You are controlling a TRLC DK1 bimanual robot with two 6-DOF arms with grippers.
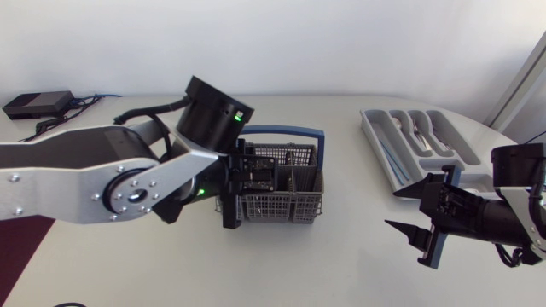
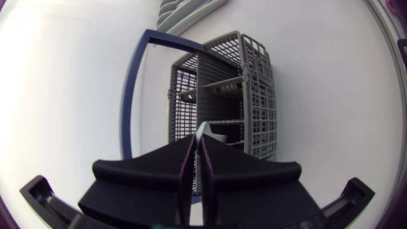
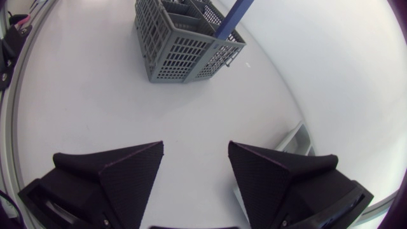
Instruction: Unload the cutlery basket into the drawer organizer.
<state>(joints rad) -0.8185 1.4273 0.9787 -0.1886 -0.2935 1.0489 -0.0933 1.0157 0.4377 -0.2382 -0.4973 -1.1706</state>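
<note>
At the centre of the head view, a grey plastic mesh cutlery basket point(image 1: 294, 205) with a blue hoop handle point(image 1: 299, 132) stands upright on the white table point(image 1: 341, 264). The left arm enters from the left edge and hangs its matte black left gripper point(image 2: 198, 140) at a slant over the basket's left-hand compartments. A vertical pull suits the basket, since its cells are narrow and deep and a piece can only be drawn out upward.

In the left wrist view the jaws are pressed almost together. They pinch what looks like the pale, curved end of a metal utensil point(image 2: 213, 134) standing in the cell just ahead of the fingertips; which kind of utensil cannot be told.

In the upper right of the head view lies the grey moulded drawer organizer point(image 1: 381, 152), set at an angle and well apart from the basket, with a few silver pieces point(image 1: 420, 130) in its slots. The right gripper point(image 3: 194, 152) hovers at the lower right, beside the organizer's near end, its jaws spread wide and holding nothing. It seems parked clear of the left arm's path to the tray. The step in hand looks like lifting this piece out.
</note>
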